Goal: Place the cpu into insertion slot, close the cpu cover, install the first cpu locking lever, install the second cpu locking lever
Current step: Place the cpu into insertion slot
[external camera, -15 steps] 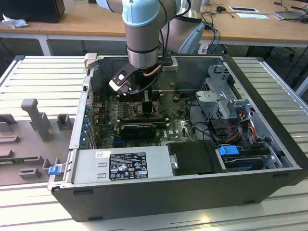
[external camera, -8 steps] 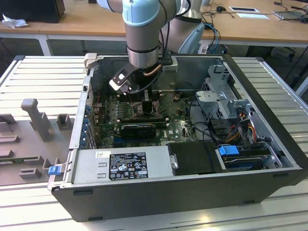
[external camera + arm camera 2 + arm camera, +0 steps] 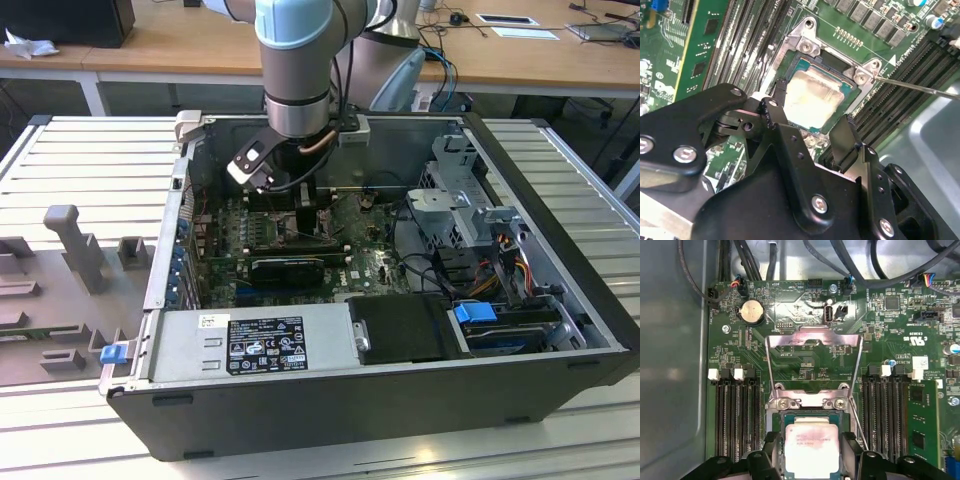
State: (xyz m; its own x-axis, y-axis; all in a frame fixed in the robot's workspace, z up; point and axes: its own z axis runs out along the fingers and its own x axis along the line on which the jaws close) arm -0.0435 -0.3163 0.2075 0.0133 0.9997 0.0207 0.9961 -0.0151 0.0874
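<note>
Gripper [image 3: 807, 114] stands spread, pinching nothing; the pale silver-beige square cpu [image 3: 815, 97] lies flat in the insertion slot [image 3: 808, 46], between its two fingers, cpu cover [image 3: 812, 336] raised.

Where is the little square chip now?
In the first wrist view, the cpu lies in the insertion slot between black memory slots, beside the open cpu cover.

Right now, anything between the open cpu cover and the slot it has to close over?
Yes. The gripper sits right at the cpu in the insertion slot, in the closing path of the flipped-back cpu cover. Nothing else visible in the way.
</note>
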